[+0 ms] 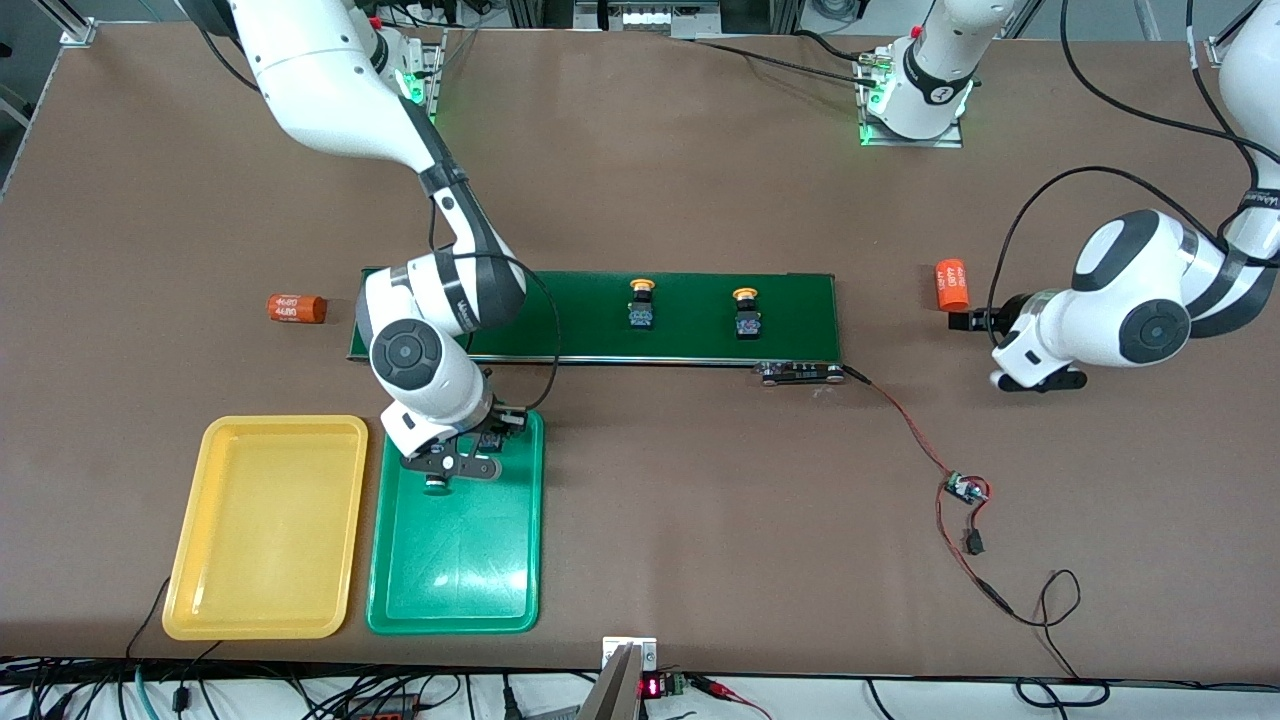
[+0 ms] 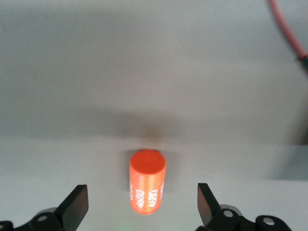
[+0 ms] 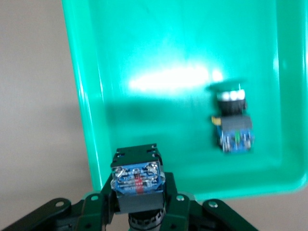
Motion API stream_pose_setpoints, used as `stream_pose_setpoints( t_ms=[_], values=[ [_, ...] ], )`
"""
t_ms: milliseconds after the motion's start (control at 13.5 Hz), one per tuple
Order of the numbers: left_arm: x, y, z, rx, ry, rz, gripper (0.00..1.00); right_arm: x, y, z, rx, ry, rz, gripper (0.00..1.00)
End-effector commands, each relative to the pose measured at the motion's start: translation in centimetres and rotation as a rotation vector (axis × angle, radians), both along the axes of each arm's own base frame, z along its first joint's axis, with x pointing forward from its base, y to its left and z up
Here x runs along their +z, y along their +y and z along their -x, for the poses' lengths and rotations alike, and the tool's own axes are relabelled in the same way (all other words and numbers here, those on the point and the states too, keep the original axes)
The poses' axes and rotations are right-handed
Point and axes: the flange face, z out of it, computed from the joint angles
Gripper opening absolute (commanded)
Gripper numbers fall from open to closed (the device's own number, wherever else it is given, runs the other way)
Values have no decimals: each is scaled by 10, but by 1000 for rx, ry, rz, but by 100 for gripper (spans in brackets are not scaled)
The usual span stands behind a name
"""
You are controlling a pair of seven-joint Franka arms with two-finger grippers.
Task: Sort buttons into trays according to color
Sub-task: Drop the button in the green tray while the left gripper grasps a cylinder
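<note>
Right end effector over the green tray with a button in its grip; left arm moves toward an orange cylinder.

The right end effector (image 3: 138,211) hangs over the green tray (image 1: 455,570), near the tray's edge closest to the conveyor belt (image 1: 690,345), clenched on a button (image 3: 137,180) whose blue body shows between its fingers. Another button (image 3: 233,120) with a green cap already lies in the green tray, close to that same edge. Two yellow-capped buttons (image 1: 641,303) (image 1: 746,311) sit on the belt, near its middle. The yellow tray (image 1: 265,530) lies beside the green one, at the right arm's end of the bench (image 1: 700,520). The left end effector (image 2: 142,211) is released, its fingers spread wide just beside an orange cylinder (image 1: 951,284) at the left arm's end. A second orange cylinder (image 1: 297,308) lies off the belt's other end.
</note>
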Motion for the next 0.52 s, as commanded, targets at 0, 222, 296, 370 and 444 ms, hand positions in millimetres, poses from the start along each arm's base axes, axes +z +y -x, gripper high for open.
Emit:
stream_pose_setpoints(
  t_ms=[0,222,296,370,444],
  values=[
    [-14,-7,27,-14,-29,50,100,-17,-19,-23,46,-50,-17,5],
    [-33,-3,42,-4,3,58,100,-25,-20,-25,48,-63,-18,5],
    [-38,-3,46,-8,13,58,100,-32,-20,-26,50,-74,-19,6],
    [-46,-2,49,-5,27,56,100,-41,-20,-27,50,-91,-21,6],
    [-52,3,50,6,31,56,100,-52,-21,-27,53,-100,-19,8]
  ],
)
